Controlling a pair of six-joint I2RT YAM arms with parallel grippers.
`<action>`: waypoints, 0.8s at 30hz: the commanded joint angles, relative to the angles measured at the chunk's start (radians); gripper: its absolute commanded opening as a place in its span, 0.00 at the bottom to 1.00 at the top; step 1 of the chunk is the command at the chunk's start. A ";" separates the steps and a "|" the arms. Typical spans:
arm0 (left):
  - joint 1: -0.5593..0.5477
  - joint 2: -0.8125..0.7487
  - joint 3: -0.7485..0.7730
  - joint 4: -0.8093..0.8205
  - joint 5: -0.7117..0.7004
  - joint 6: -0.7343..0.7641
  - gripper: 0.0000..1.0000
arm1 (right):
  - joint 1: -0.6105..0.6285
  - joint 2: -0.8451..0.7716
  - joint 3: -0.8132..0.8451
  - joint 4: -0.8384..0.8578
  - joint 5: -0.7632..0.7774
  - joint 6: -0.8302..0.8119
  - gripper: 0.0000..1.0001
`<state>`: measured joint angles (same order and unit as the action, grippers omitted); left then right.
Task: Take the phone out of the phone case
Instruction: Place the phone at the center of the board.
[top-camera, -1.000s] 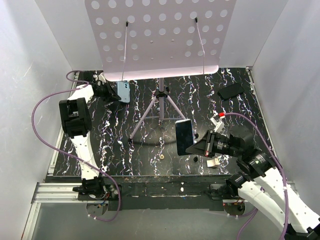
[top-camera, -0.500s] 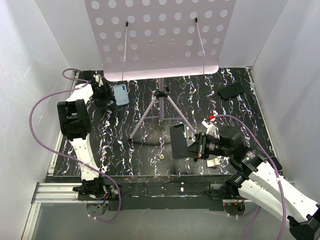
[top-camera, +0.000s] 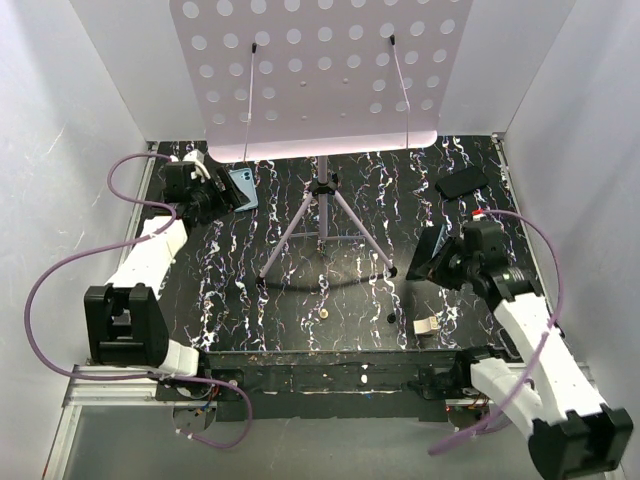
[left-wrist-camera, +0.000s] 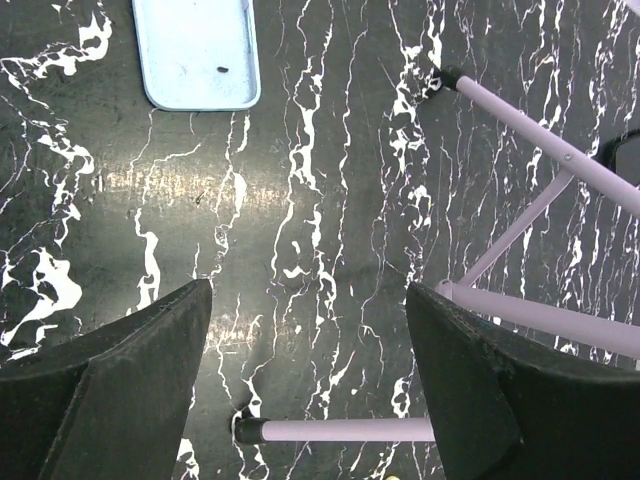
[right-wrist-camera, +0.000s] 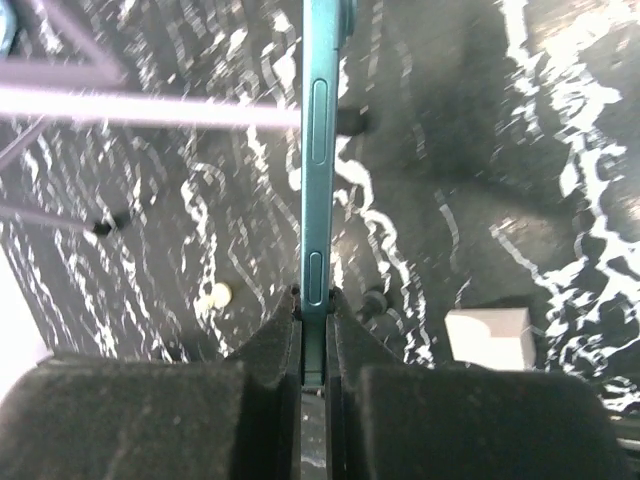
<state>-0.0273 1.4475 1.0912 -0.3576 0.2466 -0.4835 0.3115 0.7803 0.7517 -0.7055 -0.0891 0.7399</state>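
The light blue phone case (left-wrist-camera: 195, 55) lies flat on the black marbled table, hollow side up and empty, at the far left (top-camera: 245, 187). My left gripper (left-wrist-camera: 305, 400) hovers over the table just near of it, open, with nothing between its fingers (top-camera: 210, 193). The phone (right-wrist-camera: 318, 150) shows edge-on as a thin slab with a teal side and buttons. My right gripper (right-wrist-camera: 315, 300) is shut on its lower end. In the top view the phone (top-camera: 431, 250) is a dark slab held off the table at the right by that gripper (top-camera: 442, 264).
A pale purple tripod (top-camera: 320, 222) stands mid-table under a white perforated board (top-camera: 320, 70); one leg (left-wrist-camera: 340, 430) stands to the right and near of my left fingers. Another black slab (top-camera: 462, 182) lies far right. A small white block (top-camera: 427, 325) and a small round bead (top-camera: 325, 313) lie near the front.
My left gripper has opened and let go of the case, which now lies on the table. My right arm has swung right with the phone, away from the centre.
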 joint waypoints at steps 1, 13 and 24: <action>0.007 -0.082 -0.036 0.062 -0.026 -0.039 0.78 | -0.207 0.155 0.041 0.164 -0.170 -0.119 0.01; -0.028 -0.114 -0.119 0.155 0.033 -0.110 0.78 | -0.373 0.816 0.140 0.860 -0.491 0.126 0.01; -0.028 -0.116 -0.140 0.195 0.092 -0.152 0.77 | -0.318 1.056 0.210 1.083 -0.314 0.328 0.01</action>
<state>-0.0544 1.3640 0.9627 -0.1951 0.3016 -0.6155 -0.0242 1.7683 0.8627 0.2409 -0.4225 0.9989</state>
